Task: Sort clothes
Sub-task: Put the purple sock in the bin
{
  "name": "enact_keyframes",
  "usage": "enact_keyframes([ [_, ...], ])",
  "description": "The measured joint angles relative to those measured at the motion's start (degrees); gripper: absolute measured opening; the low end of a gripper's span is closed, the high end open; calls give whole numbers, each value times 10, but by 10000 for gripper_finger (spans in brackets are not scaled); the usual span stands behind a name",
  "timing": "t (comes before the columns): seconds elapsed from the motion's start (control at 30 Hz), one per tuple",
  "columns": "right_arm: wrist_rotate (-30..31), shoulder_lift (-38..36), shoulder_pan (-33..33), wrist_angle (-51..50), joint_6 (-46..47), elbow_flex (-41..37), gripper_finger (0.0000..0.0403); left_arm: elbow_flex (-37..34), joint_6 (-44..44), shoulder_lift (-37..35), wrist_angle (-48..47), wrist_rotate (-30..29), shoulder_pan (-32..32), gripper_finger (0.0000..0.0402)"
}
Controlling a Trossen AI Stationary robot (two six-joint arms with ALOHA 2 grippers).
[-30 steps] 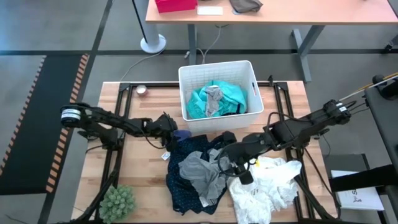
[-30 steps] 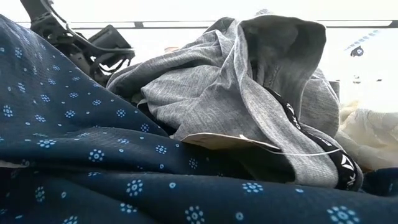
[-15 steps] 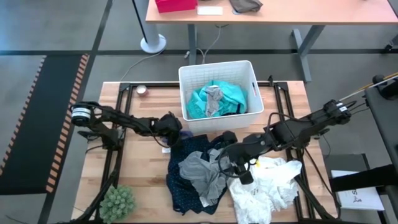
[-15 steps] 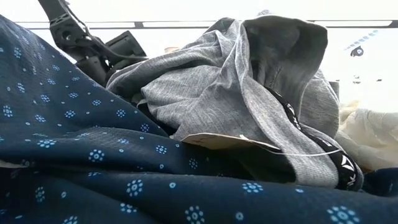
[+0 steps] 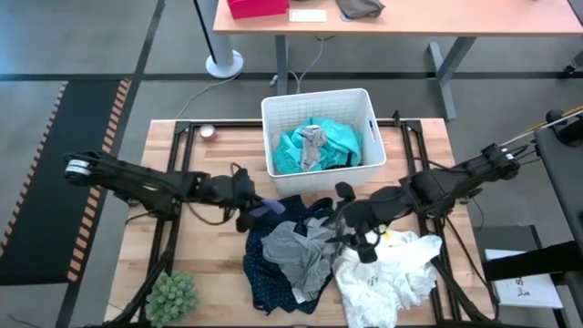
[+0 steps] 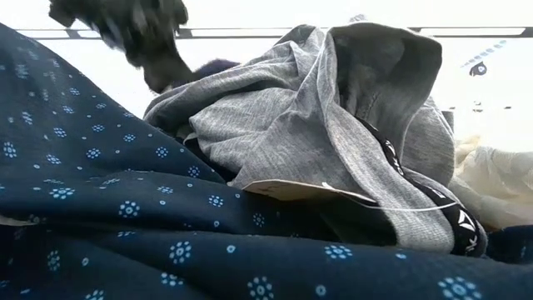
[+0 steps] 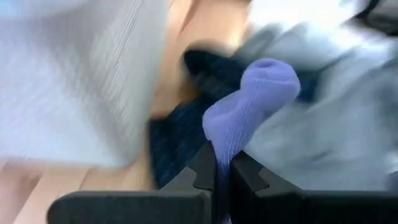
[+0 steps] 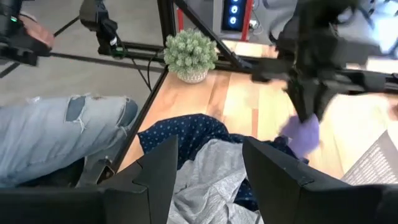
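My left gripper is shut on a small purple knit piece, lifted above the pile's far left corner; the right wrist view shows that piece hanging under it. The pile holds a navy patterned garment, a grey one and a white one, all lying on the wooden table. My right gripper hovers open over the grey garment with nothing between its fingers. A teal garment lies in the white bin. My left gripper pinches the purple piece's upper end between its two fingers. The fingers slant down from the table's left side. The piece's rounded free end sticks out past the fingertips, lifted clear of the pile.
A green spiky plant stands at the table's near left corner. A small round metal thing sits left of the bin. A person's leg in torn jeans shows beside the table. Bare wood lies left of the pile.
My left gripper has reached the pile's far left corner, taken hold of the purple piece, then risen. The purple piece has come up off the navy garment. The pile itself lies as before.
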Motion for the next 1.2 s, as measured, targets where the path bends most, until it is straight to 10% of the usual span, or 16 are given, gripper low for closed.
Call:
enact_keyframes([
  [0.6,26,-23,5,-5,-8,0,152,292,211,33,-65,-144,-22,0],
  [1.2,26,-23,5,-6,-29,0,125,377,182,190,-22,78,245,6],
])
